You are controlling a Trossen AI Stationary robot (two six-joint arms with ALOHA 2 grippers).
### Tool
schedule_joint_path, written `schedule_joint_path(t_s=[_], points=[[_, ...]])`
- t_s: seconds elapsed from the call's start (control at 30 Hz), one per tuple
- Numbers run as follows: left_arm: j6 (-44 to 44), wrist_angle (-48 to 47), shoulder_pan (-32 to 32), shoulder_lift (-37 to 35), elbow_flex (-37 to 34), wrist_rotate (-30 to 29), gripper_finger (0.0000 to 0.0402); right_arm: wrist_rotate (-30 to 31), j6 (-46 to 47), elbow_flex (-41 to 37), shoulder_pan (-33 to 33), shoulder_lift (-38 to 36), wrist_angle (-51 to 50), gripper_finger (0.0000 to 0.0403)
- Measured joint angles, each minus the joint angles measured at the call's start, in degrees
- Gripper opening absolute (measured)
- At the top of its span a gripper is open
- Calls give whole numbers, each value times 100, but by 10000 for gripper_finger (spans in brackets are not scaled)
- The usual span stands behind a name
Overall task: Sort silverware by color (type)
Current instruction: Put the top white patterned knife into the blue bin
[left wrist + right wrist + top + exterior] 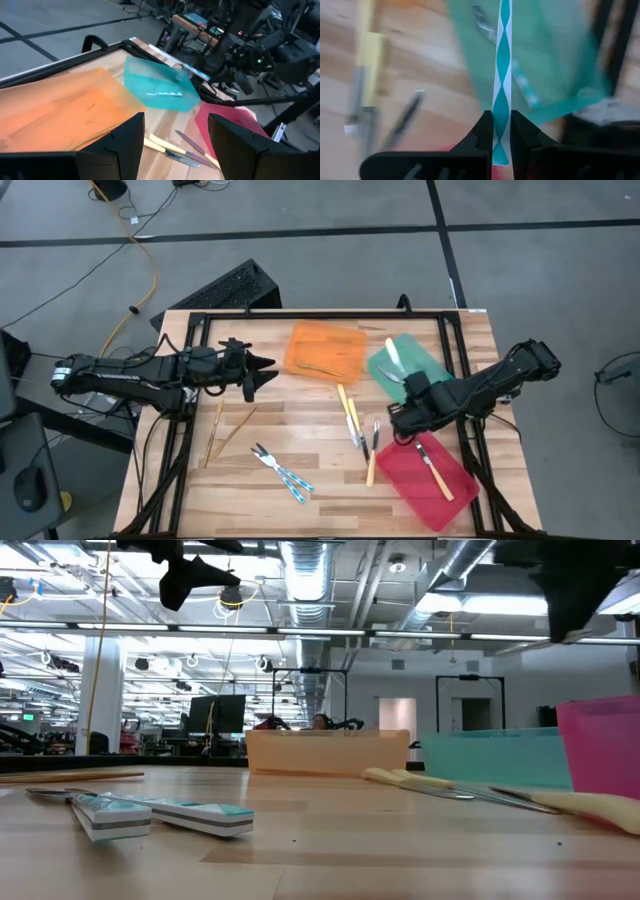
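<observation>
Slim flat teal-and-white patterned utensil point(501, 75) was pinched in right gripper point(501, 131) above green tray point(415, 360), left gripper point(262, 375) part open, hung beside orange tray point(325, 350), w/ wood table point(320, 490) under.

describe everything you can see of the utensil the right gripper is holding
The teal-and-white patterned utensil is slim and flat, its handle printed with a wavy twisted-ribbon design. It is pinched at one end between the right gripper's shut fingers and points straight out from them, lifted off the wood table, over the green tray. Its far end runs out of view, so its head type is unclear.
</observation>
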Motion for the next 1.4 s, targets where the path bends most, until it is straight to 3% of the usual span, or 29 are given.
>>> schedule_joint_path(t_s=[0.23, 0.67, 0.83, 1.4], points=[[-81, 13, 0, 0, 0, -37, 200, -175, -1069, -839, -127, -626, 26, 41], [-265, -22, 2, 2, 0, -901, 200, -20, -1347, -2816, -207, -2492, 758, 41], [-441, -28, 2, 2, 0, -1039, 200, -6, -1644, -3388, -371, -2894, 1377, 41], [-657, -34, 2, 2, 0, -1209, 200, -10, -2368, -3952, -1806, -2357, 2194, 46]])
